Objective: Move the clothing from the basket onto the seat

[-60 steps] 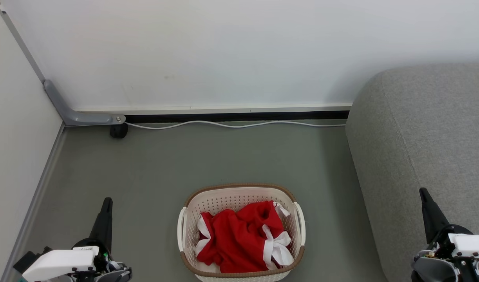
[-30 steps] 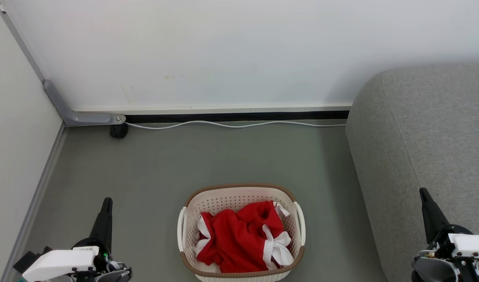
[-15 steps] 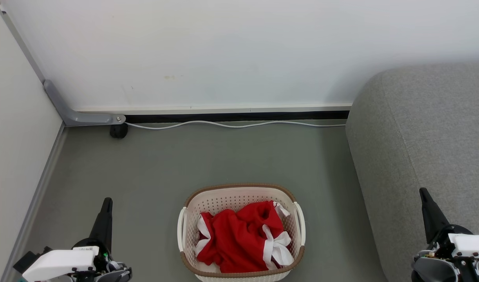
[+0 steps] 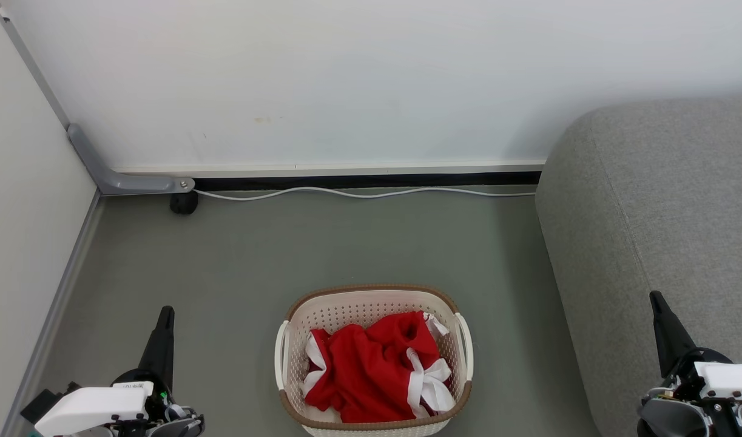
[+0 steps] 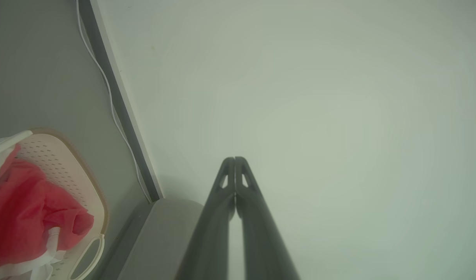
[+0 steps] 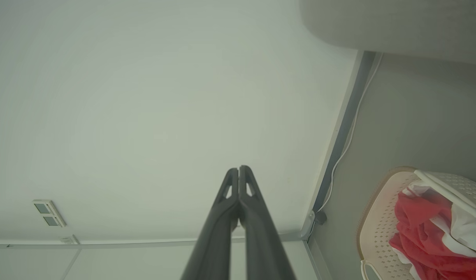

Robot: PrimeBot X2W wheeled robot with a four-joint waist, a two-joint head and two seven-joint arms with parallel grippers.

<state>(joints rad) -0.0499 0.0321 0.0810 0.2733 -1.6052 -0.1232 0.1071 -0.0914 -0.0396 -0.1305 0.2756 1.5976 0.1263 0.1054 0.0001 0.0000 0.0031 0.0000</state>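
edges: basket [image 4: 371,296] sits on the floor [image 4: 273,255], with bare floor left of it and beyond; sofa [image 4: 668,200] edge near its right, apart.
clothes [image 4: 367,370]: red with white trim, heaped inside the basket.
left end effector [image 4: 165,312]: fingers pressed together, empty, over floor left of basket.
right end effector [image 4: 654,297]: fingers pressed together, empty, by the sofa's front edge.
room: white wall [image 4: 346,79] ahead, cable [image 4: 358,193] along its foot.

Red, white-trimmed clothing [image 4: 371,373] lies crumpled in the cream basket [image 4: 374,298] on the floor beside the grey seat [image 4: 662,206].
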